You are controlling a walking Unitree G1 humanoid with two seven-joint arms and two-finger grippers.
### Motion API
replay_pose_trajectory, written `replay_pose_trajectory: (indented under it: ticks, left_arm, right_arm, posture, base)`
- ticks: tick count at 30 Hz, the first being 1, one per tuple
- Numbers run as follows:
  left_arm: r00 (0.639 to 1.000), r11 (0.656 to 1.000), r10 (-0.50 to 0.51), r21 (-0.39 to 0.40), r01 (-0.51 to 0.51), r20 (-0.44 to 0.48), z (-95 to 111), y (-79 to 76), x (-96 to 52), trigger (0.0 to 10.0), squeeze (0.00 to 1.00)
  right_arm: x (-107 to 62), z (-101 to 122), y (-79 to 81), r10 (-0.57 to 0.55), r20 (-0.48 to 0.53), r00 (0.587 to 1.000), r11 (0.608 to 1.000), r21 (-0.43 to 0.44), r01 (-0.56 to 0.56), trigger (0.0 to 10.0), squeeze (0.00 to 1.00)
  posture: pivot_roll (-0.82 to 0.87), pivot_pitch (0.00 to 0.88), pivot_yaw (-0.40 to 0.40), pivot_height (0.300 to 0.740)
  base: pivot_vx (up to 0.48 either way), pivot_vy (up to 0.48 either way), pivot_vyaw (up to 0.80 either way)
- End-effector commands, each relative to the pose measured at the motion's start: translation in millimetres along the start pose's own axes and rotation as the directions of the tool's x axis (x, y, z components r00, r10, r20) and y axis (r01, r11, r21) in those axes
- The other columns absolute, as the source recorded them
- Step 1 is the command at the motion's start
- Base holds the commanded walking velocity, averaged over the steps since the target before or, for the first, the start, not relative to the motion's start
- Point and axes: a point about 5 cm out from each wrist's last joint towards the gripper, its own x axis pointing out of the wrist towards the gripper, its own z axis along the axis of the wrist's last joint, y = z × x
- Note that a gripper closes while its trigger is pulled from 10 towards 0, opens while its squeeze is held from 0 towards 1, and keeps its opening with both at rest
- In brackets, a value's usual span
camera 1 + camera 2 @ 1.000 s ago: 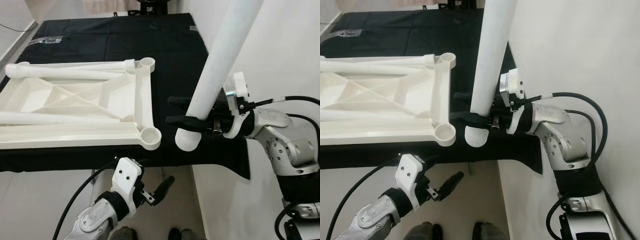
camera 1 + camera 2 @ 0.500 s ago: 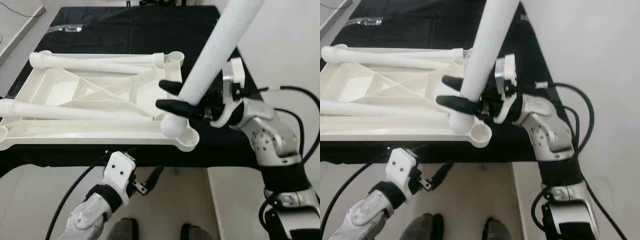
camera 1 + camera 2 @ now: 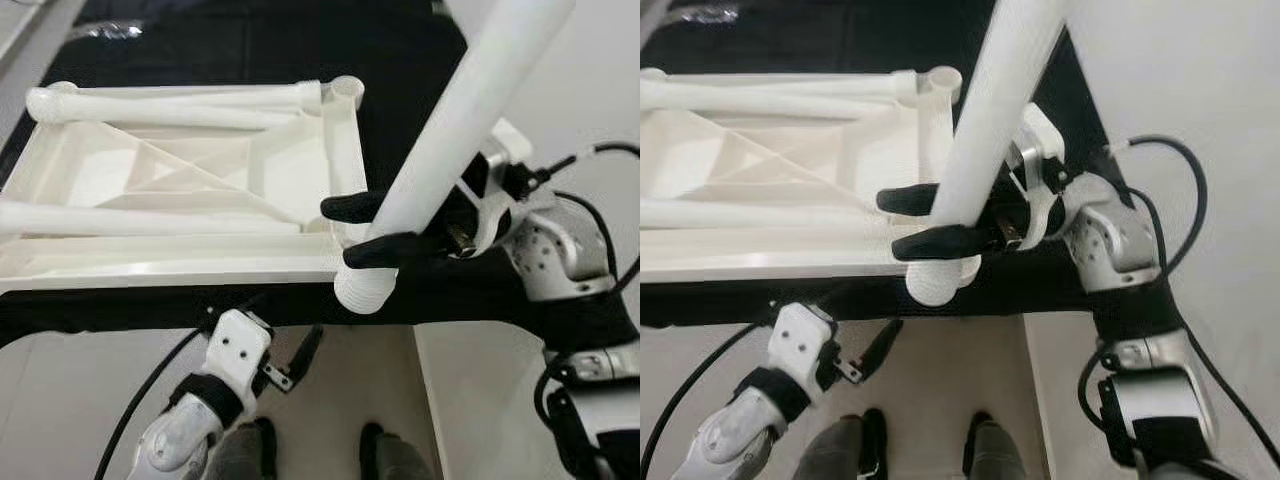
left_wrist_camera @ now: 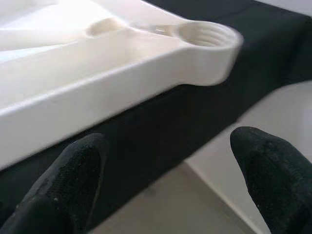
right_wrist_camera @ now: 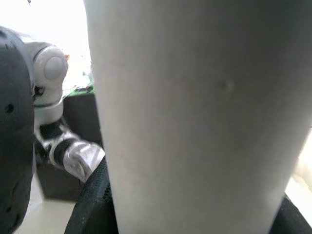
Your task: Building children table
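The white table top (image 3: pixel 180 195) lies upside down on the black-covered table (image 3: pixel 300 50), with three white legs (image 3: pixel 170 100) lying on it. My right gripper (image 3: pixel 352 229) is shut on a fourth white leg (image 3: pixel 450 130), which stands tilted. Its threaded end (image 3: pixel 365 290) hangs at the table top's near right corner and hides the socket there. That threaded corner socket (image 4: pixel 207 34) appears in the left wrist view. My left gripper (image 3: pixel 300 358) hangs open below the table's front edge, its fingers (image 4: pixel 73 180) empty.
A white wall (image 3: pixel 590 70) stands close on the right of the table. A person's feet rest on the pale floor under the front edge. A clear plastic bag (image 3: pixel 105 30) lies at the far left of the black cloth.
The camera has shifted. My right gripper carried the leg from beside the table top in over its corner, then drew the threaded end toward the front edge. The left gripper stays low.
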Motion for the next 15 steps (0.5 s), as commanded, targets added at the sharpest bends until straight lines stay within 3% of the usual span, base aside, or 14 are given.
replay_pose_trajectory:
  ticks: [1, 4, 6, 8, 15]
  left_arm:
    - [0.999, 0.999, -0.034, 0.024, 0.034, 0.000, 3.0, -6.7, -5.9, 10.0, 0.00]
    - [0.999, 0.998, -0.052, 0.023, 0.052, -0.006, 4.9, -11.4, -10.7, 10.0, 0.00]
    - [0.989, 0.989, -0.143, 0.022, 0.143, -0.030, 6.6, -24.4, -18.2, 10.0, 0.00]
    - [0.985, 0.986, -0.167, 0.021, 0.168, -0.037, 7.4, -27.9, -21.2, 10.0, 0.00]
    - [0.989, 0.989, -0.140, 0.036, 0.142, -0.055, 8.9, -24.5, -32.8, 10.0, 0.00]
  right_arm:
    - [1.6, -1.1, -1.3, 0.024, -0.029, 0.999, 1.000, -0.013, -0.025, 10.0, 0.00]
    - [3.1, 0.5, -6.1, 0.024, -0.025, 0.999, 0.999, -0.024, -0.024, 10.0, 0.00]
    - [4.2, 0.6, -9.4, 0.022, -0.026, 0.999, 0.999, -0.037, -0.023, 10.0, 0.00]
    - [4.4, 0.7, -9.5, 0.024, -0.028, 0.999, 0.999, -0.040, -0.025, 10.0, 0.00]
    - [2.6, 2.9, -10.3, 0.034, -0.058, 0.998, 0.998, -0.055, -0.038, 10.0, 0.00]
  posture:
    - [0.17, 0.446, -0.024, 0.740]
    - [0.18, 0.465, -0.015, 0.740]
    - [0.20, 0.490, -0.001, 0.740]
    - [0.20, 0.492, 0.001, 0.740]
    - [0.21, 0.506, 0.020, 0.740]
  base:
    - [0.000, 0.000, 0.00]
    - [0.000, 0.000, 0.00]
    - [0.000, 0.000, 0.00]
    - [0.000, 0.000, 0.00]
    - [0.000, 0.000, 0.00]
